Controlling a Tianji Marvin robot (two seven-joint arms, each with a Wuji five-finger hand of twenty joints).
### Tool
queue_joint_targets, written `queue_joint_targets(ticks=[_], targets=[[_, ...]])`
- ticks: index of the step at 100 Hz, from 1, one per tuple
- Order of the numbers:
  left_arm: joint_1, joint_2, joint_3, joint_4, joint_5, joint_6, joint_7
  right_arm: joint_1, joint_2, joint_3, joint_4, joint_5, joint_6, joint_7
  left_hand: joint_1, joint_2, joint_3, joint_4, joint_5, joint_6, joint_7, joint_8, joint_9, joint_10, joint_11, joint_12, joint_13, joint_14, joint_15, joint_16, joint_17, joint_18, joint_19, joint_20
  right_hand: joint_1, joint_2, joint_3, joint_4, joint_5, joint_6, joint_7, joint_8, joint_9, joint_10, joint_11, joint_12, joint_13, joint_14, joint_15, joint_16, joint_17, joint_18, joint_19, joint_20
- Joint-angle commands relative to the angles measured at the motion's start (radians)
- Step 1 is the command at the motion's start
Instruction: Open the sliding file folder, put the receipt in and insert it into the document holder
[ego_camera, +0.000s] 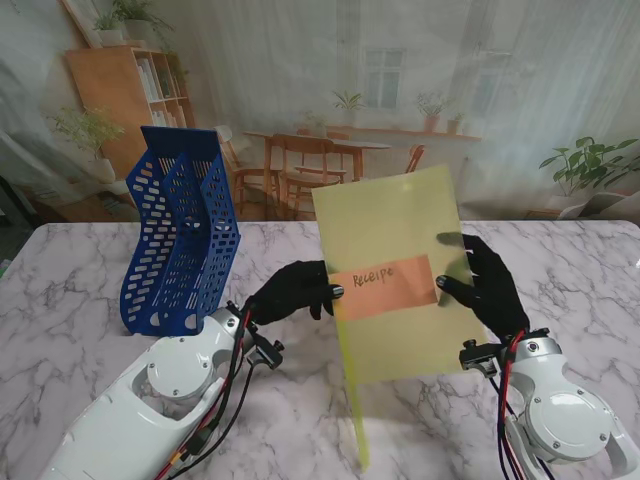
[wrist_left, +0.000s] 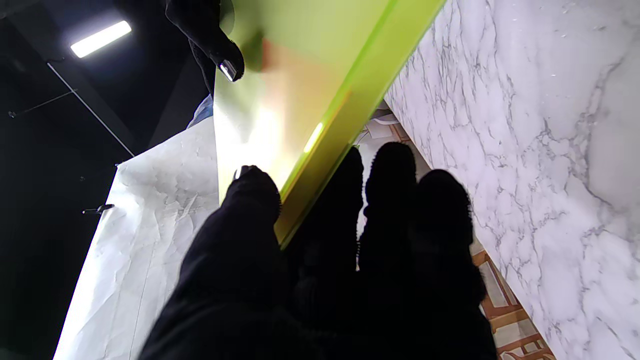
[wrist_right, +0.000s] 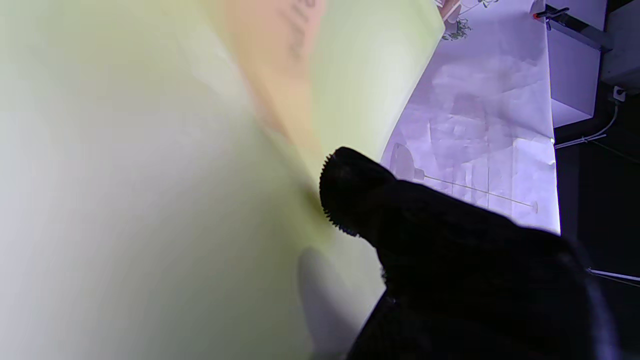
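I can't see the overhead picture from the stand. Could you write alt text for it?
Two black-gloved robot hands, left hand and right hand, hold a yellow-green folder upright over a marble table, an orange receipt showing through it. A blue holder stands to the left.

Table (ego_camera: 90, 330) is white marble with grey veins, filling the lower half of the frame. Behind it, across the top, hangs a printed backdrop (ego_camera: 350, 100): wooden shelf upper left, dining chairs in the middle, leafy plant far right.

Document holder (ego_camera: 180, 235) stands left of the folder (ego_camera: 395, 270); receipt (ego_camera: 385, 287) inside the folder.
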Motion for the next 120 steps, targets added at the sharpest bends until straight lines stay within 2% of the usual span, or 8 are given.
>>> queue_joint_targets(ticks=[1,25,35,53,69,85,96,120], targets=[[0.001,0.002,0.001,-0.011,0.003,-0.002,-0.017,-0.009,0.005,-0.003,-0.005,0.002,0.015,0.017,0.101,0.029,0.066,0.017,0.024,-0.154,0.052,0.017,0.004,-0.033,0.005,0.008,-0.006,0.039,-0.011,0.011,-0.013,-0.075,-0.002,0.025,0.003,0.028,-0.014,0.001,0.153,-0.064,0.126,0.076,0.013,-0.009,0.015,0.077,0.011,-0.043,0.01,0.022,-0.015,0.005,-0.009,0.013],[0.003,0.001,0.001,-0.014,0.013,0.005,-0.01,-0.018,0.007,0.006,-0.014,0.041,0.042,0.041,0.104,0.031,0.061,0.017,0.024,-0.152,0.05,0.017,0.002,-0.031,0.005,0.006,-0.007,0.041,-0.013,0.011,-0.017,-0.074,-0.007,0.025,0.005,0.077,-0.055,0.005,0.203,-0.317,0.463,0.254,-0.013,-0.102,-0.075,0.306,-0.095,-0.032,0.025,0.047,-0.09,0.034,-0.027,0.044],[0.002,0.002,0.0,-0.014,0.016,0.005,-0.009,-0.018,0.009,0.008,-0.008,0.049,0.034,0.053,0.105,0.031,0.058,0.017,0.024,-0.152,0.051,0.017,0.004,-0.034,0.006,0.007,-0.006,0.04,-0.011,0.011,-0.016,-0.075,-0.006,0.027,0.009,0.097,-0.069,0.006,0.084,-0.336,0.234,0.251,-0.038,-0.097,-0.084,0.305,-0.124,-0.044,0.053,0.058,-0.141,0.06,-0.05,0.073],[0.001,0.005,-0.001,-0.014,0.016,0.0,-0.02,-0.014,0.011,0.005,0.01,0.067,-0.03,0.063,0.107,0.031,0.057,0.019,0.025,-0.154,0.05,0.017,0.004,-0.031,0.007,0.006,-0.006,0.041,-0.011,0.011,-0.017,-0.072,-0.006,0.028,0.014,0.071,-0.025,0.001,-0.317,-0.574,-0.156,-0.149,-0.057,-0.095,-0.027,0.202,-0.134,-0.038,0.112,0.059,-0.18,0.063,-0.091,0.097],[0.001,0.008,-0.003,-0.012,0.011,-0.012,-0.032,-0.006,0.006,-0.008,0.03,0.046,-0.114,0.02,0.107,0.032,0.055,0.019,0.025,-0.154,0.05,0.017,0.004,-0.032,0.006,0.005,-0.006,0.04,-0.011,0.011,-0.018,-0.071,-0.007,0.029,0.004,0.014,-0.001,0.002,-0.253,-0.334,-0.671,-0.176,-0.034,-0.139,0.023,0.062,-0.107,-0.04,0.065,0.002,-0.156,0.003,-0.083,0.076],[0.002,0.011,-0.005,-0.013,0.011,-0.019,-0.041,0.005,0.004,-0.014,0.055,0.011,-0.197,-0.01,0.107,0.032,0.054,0.019,0.026,-0.154,0.049,0.017,0.005,-0.031,0.006,0.005,-0.005,0.041,-0.011,0.011,-0.017,-0.072,-0.007,0.029,-0.001,-0.029,0.021,0.001,-0.256,-0.34,-0.715,-0.142,-0.002,-0.164,0.017,0.003,-0.076,-0.039,0.017,-0.022,-0.148,-0.02,-0.082,0.071],[0.0,0.013,-0.005,-0.011,0.01,-0.025,-0.048,0.003,0.002,-0.01,0.051,0.029,-0.196,-0.012,0.108,0.032,0.054,0.02,0.027,-0.153,0.049,0.018,0.005,-0.03,0.006,0.005,-0.004,0.041,-0.011,0.01,-0.017,-0.071,-0.007,0.03,-0.005,-0.033,0.022,-0.001,-0.257,-0.095,-0.711,-0.126,0.003,-0.163,0.028,-0.018,-0.057,-0.05,0.0,-0.025,-0.132,-0.033,-0.079,0.067],[-0.002,0.018,-0.006,-0.01,0.009,-0.04,-0.067,0.003,-0.003,-0.008,0.048,0.069,-0.172,-0.013,0.108,0.032,0.052,0.02,0.028,-0.155,0.048,0.018,0.005,-0.032,0.005,0.004,-0.004,0.041,-0.012,0.009,-0.016,-0.072,-0.008,0.03,0.001,0.032,-0.023,0.003,-0.113,0.085,-0.017,0.0,0.002,-0.048,0.068,-0.003,-0.018,-0.055,0.009,0.029,-0.09,-0.057,-0.061,0.005]])
